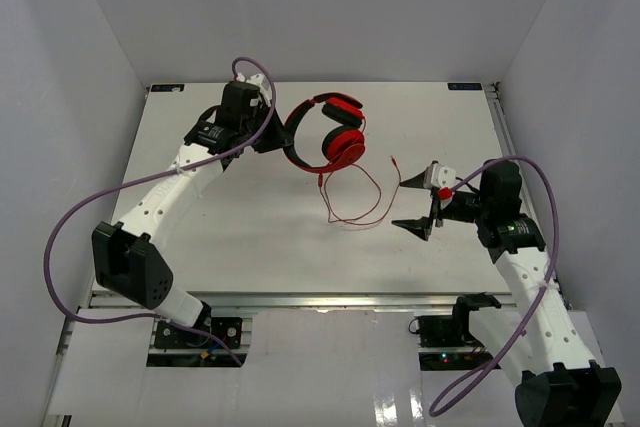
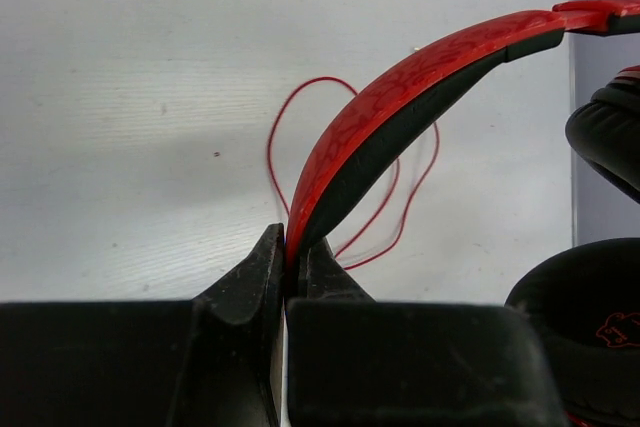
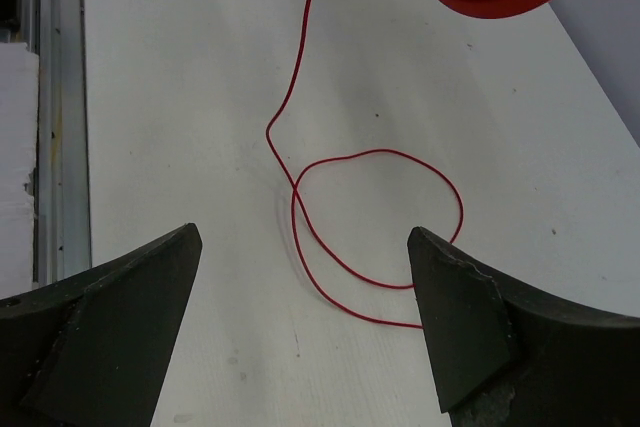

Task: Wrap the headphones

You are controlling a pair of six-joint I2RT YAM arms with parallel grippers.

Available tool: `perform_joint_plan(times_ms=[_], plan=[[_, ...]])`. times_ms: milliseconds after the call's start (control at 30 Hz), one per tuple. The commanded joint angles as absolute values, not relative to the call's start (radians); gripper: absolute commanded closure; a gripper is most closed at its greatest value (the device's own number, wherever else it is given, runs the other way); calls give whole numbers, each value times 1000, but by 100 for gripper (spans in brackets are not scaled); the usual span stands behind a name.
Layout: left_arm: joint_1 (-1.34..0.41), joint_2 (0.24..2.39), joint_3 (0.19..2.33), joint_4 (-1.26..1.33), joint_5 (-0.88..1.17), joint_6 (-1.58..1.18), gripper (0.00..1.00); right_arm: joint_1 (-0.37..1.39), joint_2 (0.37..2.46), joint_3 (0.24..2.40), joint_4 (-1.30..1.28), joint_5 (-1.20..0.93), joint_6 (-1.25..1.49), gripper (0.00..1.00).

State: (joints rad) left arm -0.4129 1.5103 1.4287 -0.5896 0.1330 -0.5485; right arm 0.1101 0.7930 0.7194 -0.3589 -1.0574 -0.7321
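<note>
Two hands: left hand (image 2: 287,247) clamped on the headband (image 2: 420,67) of the headphones (image 1: 347,145); right hand (image 3: 302,242) spread wide above the cord (image 3: 380,152) looped on the counter (image 1: 250,237).

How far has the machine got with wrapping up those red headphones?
Barely started. Done: the left gripper is shut on the headband of the headphones. In hand: the right gripper hangs open above the cord. Left: all the winding, since the cord lies in loose loops on the table, none of it around the headphones.
</note>
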Motion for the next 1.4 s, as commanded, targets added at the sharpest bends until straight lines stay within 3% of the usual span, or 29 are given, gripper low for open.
perform_joint_plan(times_ms=[0,267,600,900,1100,1200,1367], plan=[[-452,1501,1554,-590,200,-635,100,167,833,719,-121,-1080,-488,10],[-481,1534,1742,-650,243,-685,100,286,975,752,-5,-1049,-426,10],[-486,1525,1950,-764,240,-720,100,397,1190,752,487,-1106,-42,10],[-486,1497,1990,-793,273,-757,100,490,1321,823,624,-1058,164,9],[-486,1483,2024,-798,285,-778,100,578,1336,753,626,-1068,49,1],[-486,1479,2045,-801,298,-795,100,586,1354,726,612,-1060,3,10],[-486,1473,2119,-832,313,-806,100,586,1395,728,573,-1046,-79,36]])
